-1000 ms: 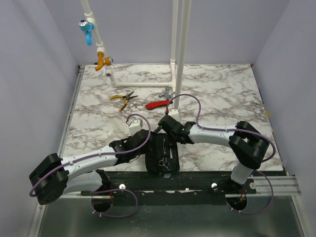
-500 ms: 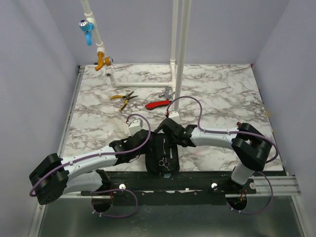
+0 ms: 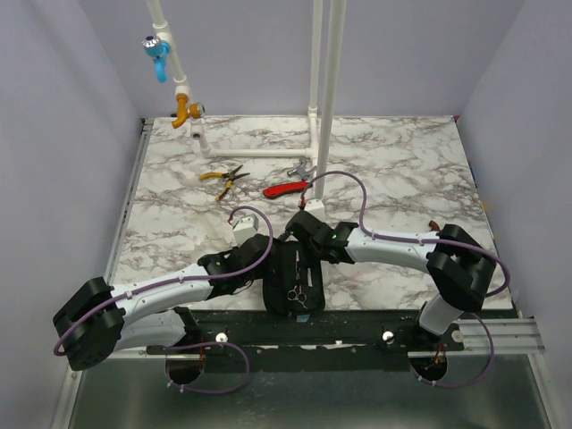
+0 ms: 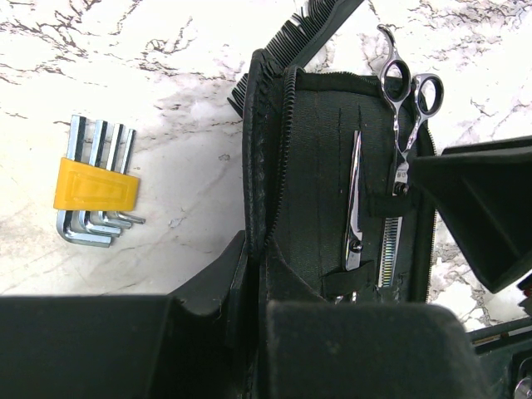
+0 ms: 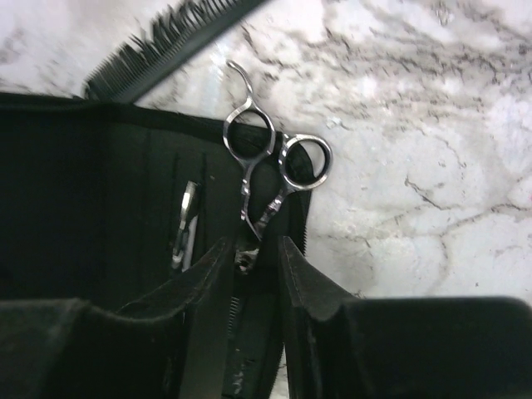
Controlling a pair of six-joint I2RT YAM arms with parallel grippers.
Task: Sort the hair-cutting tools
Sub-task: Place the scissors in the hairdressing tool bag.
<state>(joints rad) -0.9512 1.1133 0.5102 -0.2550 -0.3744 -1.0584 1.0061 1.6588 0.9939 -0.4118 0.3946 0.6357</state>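
Grey-veined marble tabletop (image 3: 402, 170) (black case (image 3: 277, 288) at near edge), lavender walls (image 3: 54, 134)

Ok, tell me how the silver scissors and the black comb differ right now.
The scissors are shiny silver metal; the comb is matte black. The scissors sit in the black case, blades tucked under a strap; the comb lies outside it on the marble table. The scissors end in two rings; the comb carries a row of teeth. Both are slim.

Scissors (image 4: 401, 145) lie in the case (image 4: 316, 166) (comb (image 4: 312, 21) behind, hex keys (image 4: 91, 191) left).
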